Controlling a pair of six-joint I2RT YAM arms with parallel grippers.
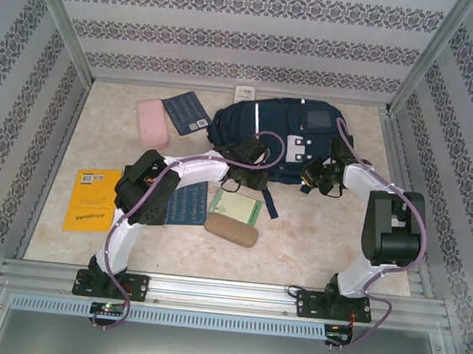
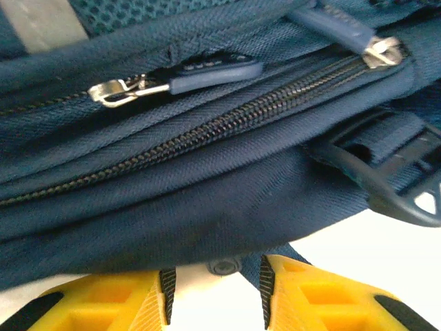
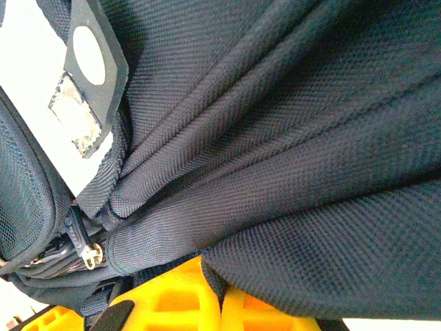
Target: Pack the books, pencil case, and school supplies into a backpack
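Top view: your backpack (image 1: pixel 300 133) lies flat at the back ctr of the table (image 1: pixel 331 246). The left gripper (image 1: pixel 249 177) sits at its near edge. The right gripper (image 1: pixel 316 181) is at its near right corner. Out on the table you have 1 dark blue booklet (image 1: pixel 186 112) just left of the bag, beside a pink case (image 1: pixel 152 122). There's a white pack (image 1: pixel 245 91) by the back wall & a yellow book (image 1: pixel 90 200) far left. A 2nd dark blue booklet (image 1: pixel 190 204) lies partly under the left arm (image 1: pixel 177 175). Next to it is a pale green notebook (image 1: pixel 238 204) w/ a tan case (image 1: pixel 231 230) at its near edge.

Left wrist view: your 2 yellow left fingers (image 2: pixel 110 303) stand apart w/ nothing clamped between them, so released. Backpack fabric sits just past the tips. It shows a shut zipper (image 2: pixel 227 124), 2 zip pulls (image 2: pixel 131 89) & a black buckle (image 2: pixel 393 179).

Right wrist view: your right fingers (image 3: pixel 172 296) are clenched on a fold of backpack fabric, w/ creases fanning out from the pinch. A grey patch (image 3: pixel 93 52) is upper left & 1 small zip tab (image 3: pixel 86 252) is lower left.
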